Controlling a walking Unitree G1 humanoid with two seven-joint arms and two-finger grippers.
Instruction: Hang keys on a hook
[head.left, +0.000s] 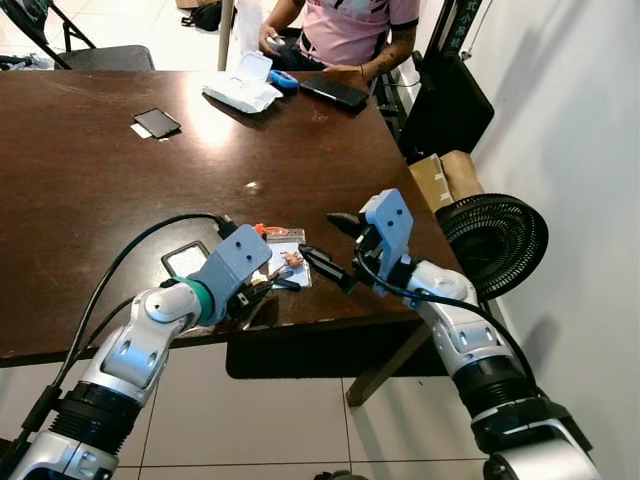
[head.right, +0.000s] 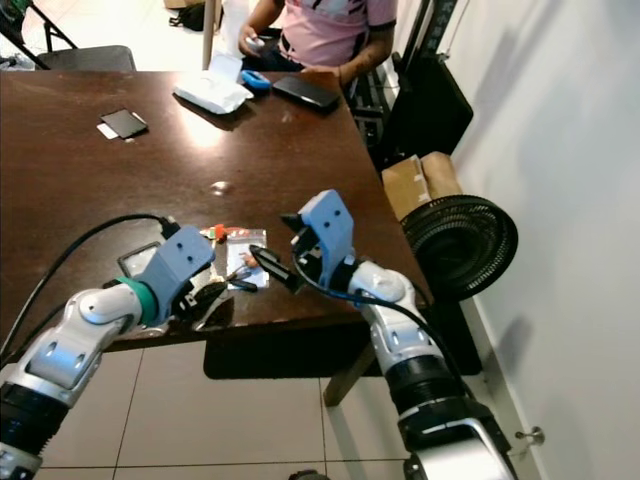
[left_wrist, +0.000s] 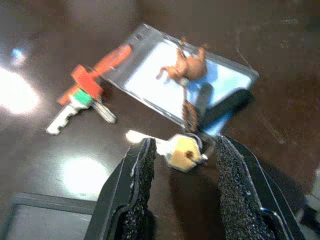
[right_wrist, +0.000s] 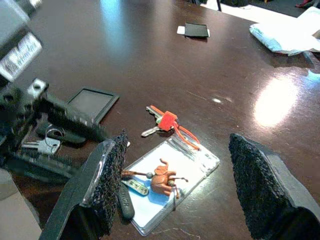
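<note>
Dark brown table (head.left: 120, 190), orange-tagged keys (left_wrist: 82, 95), brass-coloured key (left_wrist: 182, 152), perhaps brown elephant charm (right_wrist: 162, 178), black fingers (left_wrist: 137, 185)

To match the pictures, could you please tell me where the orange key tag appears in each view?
Left eye view: the orange key tag lies low centre, just left of the clear card sleeve.
Right eye view: left of centre, again left of the sleeve.
Left wrist view: beside the sleeve's corner.
Right wrist view: just beyond the sleeve.
Shared landmark: the clear card sleeve.
</note>
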